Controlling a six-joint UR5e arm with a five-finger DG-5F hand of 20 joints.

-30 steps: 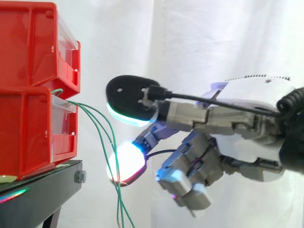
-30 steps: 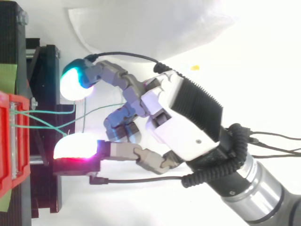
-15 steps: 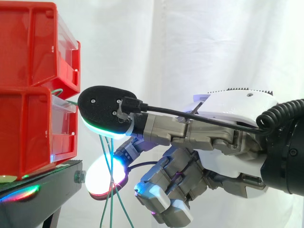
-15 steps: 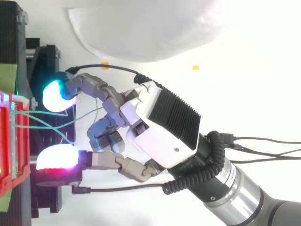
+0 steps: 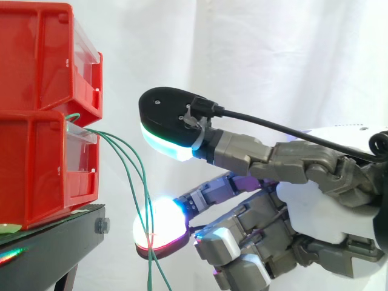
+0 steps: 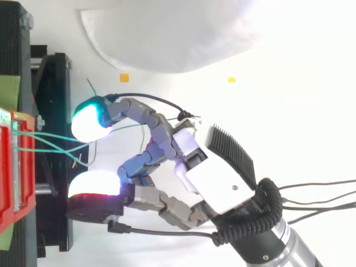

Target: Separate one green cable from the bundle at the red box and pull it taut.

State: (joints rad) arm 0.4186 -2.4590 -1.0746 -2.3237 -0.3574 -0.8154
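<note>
Two red bins, upper (image 5: 36, 54) and lower (image 5: 36, 163), stand stacked on one black stand (image 5: 66, 236), beyond the fingertips. One hand (image 5: 315, 206) is present. It is released: the upper pad (image 5: 167, 136) and the lower pad (image 5: 159, 225) are spread well apart and pinch nothing, while the other fingers are curled under the palm. The green cables (image 6: 53, 135) leave the bins at the seam between them, and the top view shows them running into the gap between the outstretched pads. At least two strands are counted; the exact number cannot be told. In the side view they arc downward, slack, across the lower pad. Contact there cannot be confirmed.
</note>
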